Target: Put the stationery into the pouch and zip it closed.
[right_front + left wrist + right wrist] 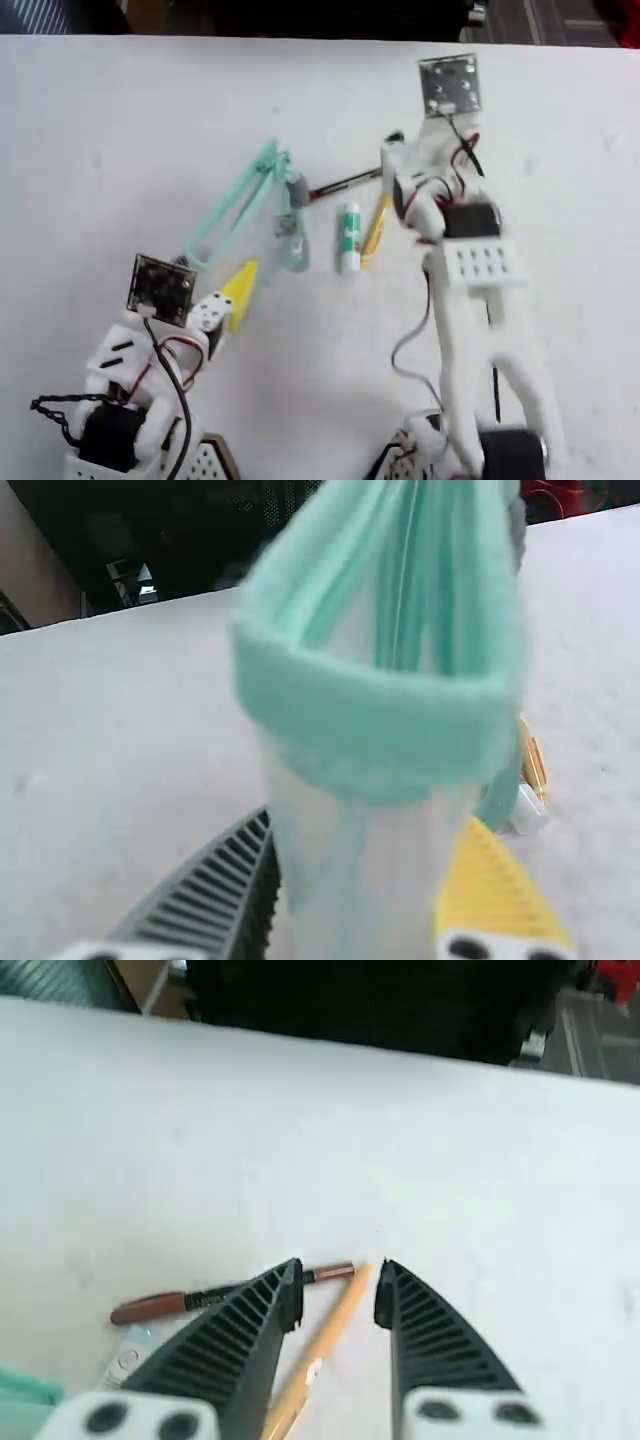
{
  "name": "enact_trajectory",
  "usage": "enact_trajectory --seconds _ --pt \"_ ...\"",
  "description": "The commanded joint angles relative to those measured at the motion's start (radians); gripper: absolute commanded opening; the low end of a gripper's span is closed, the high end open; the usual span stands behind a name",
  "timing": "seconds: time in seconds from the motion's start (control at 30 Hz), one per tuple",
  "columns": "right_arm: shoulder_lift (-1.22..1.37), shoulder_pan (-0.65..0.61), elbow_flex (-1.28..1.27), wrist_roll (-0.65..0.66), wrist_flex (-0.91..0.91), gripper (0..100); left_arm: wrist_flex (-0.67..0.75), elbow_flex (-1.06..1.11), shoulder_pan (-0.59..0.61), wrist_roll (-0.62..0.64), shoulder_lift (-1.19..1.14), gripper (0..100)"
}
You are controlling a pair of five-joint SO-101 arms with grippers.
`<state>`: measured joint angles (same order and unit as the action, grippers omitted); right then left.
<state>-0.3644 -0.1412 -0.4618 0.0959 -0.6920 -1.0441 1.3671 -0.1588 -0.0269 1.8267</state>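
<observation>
A clear pouch (235, 205) with teal edging lies slanted left of the table's centre, and its near end (380, 710) sits between the fingers of my left gripper (365, 825), which is shut on it. Right of the pouch lie a white and green glue stick (348, 237), a yellow pencil (375, 228) and a brown pen (345, 183). My right gripper (338, 1270) is open low over the far end of the pencil (330, 1340), one finger on either side of it. The pen (200, 1300) lies just left of those fingers.
The white table (120, 120) has a wide bare stretch to the left and behind the items. Its far edge (300, 38) meets a dark background. Cables hang by the right arm's base (410, 360).
</observation>
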Motion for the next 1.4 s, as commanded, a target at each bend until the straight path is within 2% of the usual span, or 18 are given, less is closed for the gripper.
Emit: enact_trajectory --seconds 0.0,0.2,0.33,0.63,0.8,0.9,1.0,1.07,1.37 --pt "0.147 0.007 0.055 -0.012 0.001 11.6 0.023 -0.009 0.010 0.011 0.001 23" --pt "0.401 0.033 0.190 -0.023 -0.005 11.6 0.023 -0.009 0.010 0.011 0.001 23" --pt "0.558 0.045 0.310 -0.123 -0.019 11.6 0.023 -0.009 0.004 0.011 0.001 23" --pt "0.894 0.041 0.661 -0.141 -0.249 11.6 0.023 -0.008 0.002 0.011 0.001 23" --pt "1.046 0.050 0.813 -0.247 -0.291 11.6 0.021 -0.008 0.001 0.011 0.001 23" --pt "1.115 0.050 0.882 -0.249 -0.340 10.8 0.020 -0.008 0.001 0.011 0.001 23" --pt "1.165 0.047 0.939 -0.249 -0.377 0.9 0.020 -0.008 0.001 0.011 0.001 23" --pt "1.187 0.048 0.976 -0.252 -0.410 3.3 0.020 -0.008 0.001 0.011 0.001 23" --pt "1.198 0.050 1.013 -0.255 -0.507 1.6 0.018 -0.008 0.001 0.011 0.001 23"
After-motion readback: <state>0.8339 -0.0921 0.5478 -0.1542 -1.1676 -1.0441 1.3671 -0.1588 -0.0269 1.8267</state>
